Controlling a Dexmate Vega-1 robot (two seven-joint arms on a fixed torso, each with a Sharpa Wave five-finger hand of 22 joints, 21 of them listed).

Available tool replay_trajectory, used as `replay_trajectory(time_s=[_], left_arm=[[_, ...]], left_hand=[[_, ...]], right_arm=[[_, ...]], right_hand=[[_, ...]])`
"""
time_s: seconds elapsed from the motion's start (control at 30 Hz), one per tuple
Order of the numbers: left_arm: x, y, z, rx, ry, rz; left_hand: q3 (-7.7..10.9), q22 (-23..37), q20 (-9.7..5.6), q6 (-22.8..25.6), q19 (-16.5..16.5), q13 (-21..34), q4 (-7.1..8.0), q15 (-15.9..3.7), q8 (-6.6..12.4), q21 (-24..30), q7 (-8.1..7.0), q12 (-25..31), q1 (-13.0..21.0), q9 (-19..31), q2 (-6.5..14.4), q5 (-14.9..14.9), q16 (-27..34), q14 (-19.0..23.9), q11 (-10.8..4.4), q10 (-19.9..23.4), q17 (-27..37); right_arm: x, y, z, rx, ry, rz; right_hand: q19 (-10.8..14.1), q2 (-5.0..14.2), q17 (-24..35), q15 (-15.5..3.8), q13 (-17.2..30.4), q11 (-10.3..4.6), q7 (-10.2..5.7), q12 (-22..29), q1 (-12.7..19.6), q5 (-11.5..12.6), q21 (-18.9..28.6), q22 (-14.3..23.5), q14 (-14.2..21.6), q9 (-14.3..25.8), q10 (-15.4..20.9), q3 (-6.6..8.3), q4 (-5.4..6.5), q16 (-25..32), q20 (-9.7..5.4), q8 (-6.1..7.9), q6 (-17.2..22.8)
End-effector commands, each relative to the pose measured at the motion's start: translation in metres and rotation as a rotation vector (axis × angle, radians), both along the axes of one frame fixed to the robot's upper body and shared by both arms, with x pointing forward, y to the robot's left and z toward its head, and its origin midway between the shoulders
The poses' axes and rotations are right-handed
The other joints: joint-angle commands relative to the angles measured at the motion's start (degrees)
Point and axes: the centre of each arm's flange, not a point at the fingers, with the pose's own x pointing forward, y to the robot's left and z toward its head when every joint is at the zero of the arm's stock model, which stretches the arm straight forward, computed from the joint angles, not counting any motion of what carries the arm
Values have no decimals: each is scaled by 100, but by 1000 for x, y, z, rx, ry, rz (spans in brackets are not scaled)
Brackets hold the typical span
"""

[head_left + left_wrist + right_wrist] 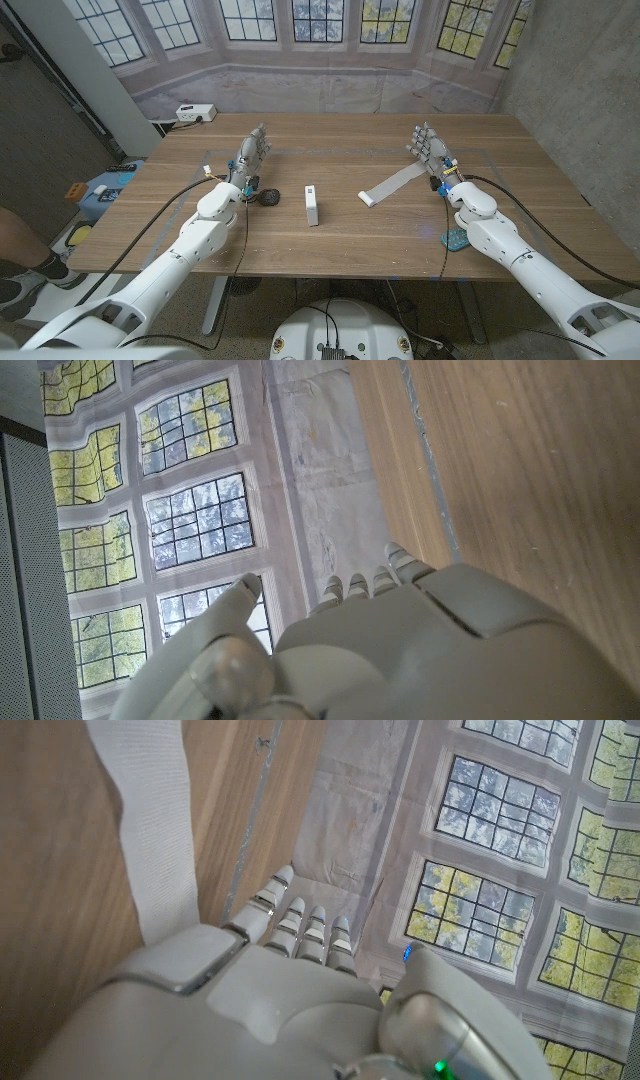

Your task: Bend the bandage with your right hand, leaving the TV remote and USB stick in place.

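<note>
Fingers [424, 135] of the right hand [430, 147] stand spread, holding nothing, just right of the bandage [392, 184]. Bandage lies flat on the table [330, 135]: likely soft, light, limp. Pinch its far end.

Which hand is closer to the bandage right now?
Right. The right hand stands open right beside the bandage's far end, not gripping it. The left hand stands open across the table, beyond the white USB stick.
</note>
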Motion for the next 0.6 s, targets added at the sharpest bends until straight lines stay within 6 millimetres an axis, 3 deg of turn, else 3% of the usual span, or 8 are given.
replay_trajectory(time_s=[0.03,0.6], left_arm=[[-1,-13,0,-16,-13,18],[5,-15,5,-4,-5,12]], left_hand=[[36,7,52,33,28,23,-16,20,28,39,6,40,153,25,75,38,21,11,-3,-8,7],[54,7,62,63,48,20,-69,21,15,38,1,44,169,25,66,34,7,46,12,31,0]], right_arm=[[-4,-4,-11,-25,34,-33],[-4,-5,6,-69,7,-64]], right_hand=[[40,-4,1,-224,9,30,-51,47,68,28,23,31,57,20,58,39,-21,23,-367,23,0],[33,-17,-51,-217,11,30,-29,50,137,29,24,31,44,21,81,85,-98,10,-342,35,62]])
